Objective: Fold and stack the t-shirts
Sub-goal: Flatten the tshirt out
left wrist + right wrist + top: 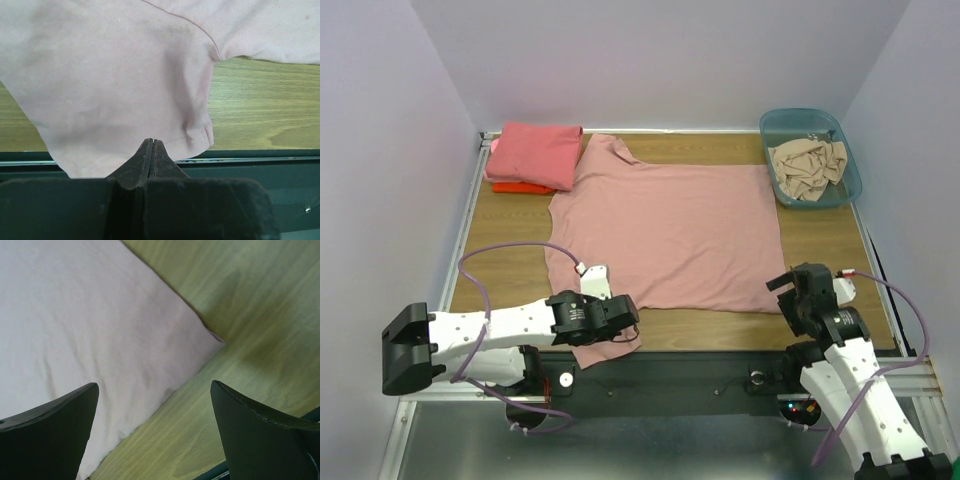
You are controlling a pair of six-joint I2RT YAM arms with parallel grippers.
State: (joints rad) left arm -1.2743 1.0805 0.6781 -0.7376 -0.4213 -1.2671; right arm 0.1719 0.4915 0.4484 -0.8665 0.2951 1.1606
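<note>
The main risk sits at the near edge of the tabletop (510, 270). The left jaws are pressed flat together with only a hairline between them, and their tips hover above the hem of the near left sleeve of the large dusty pink cotton t-shirt (670, 230). They appear to hold none of it. With so little soft cloth in the bite, the sleeve could slip free on a lift. Part of it also droops over the dark rail at that edge, so it might snag or drag there.

On the other side, the right jaws stand wide apart, holding nothing, above the shirt's near right hem corner. A descent slightly off would close on bare wood, or scoop one layer and skew the fold.

The left arm (490, 335) lies low and stretched along the near edge, wrist pointing toward the sleeve. The right arm (855, 385) rises from the near right corner, wrist tipped down over the hem corner.

The shirt is spread flat across the middle. A folded coral-pink t-shirt (535, 150) rests on an orange-red t-shirt (515, 187) at the far left corner. A teal plastic bin (853, 178) holding beige cloth (805, 165) sits at the far right corner.
</note>
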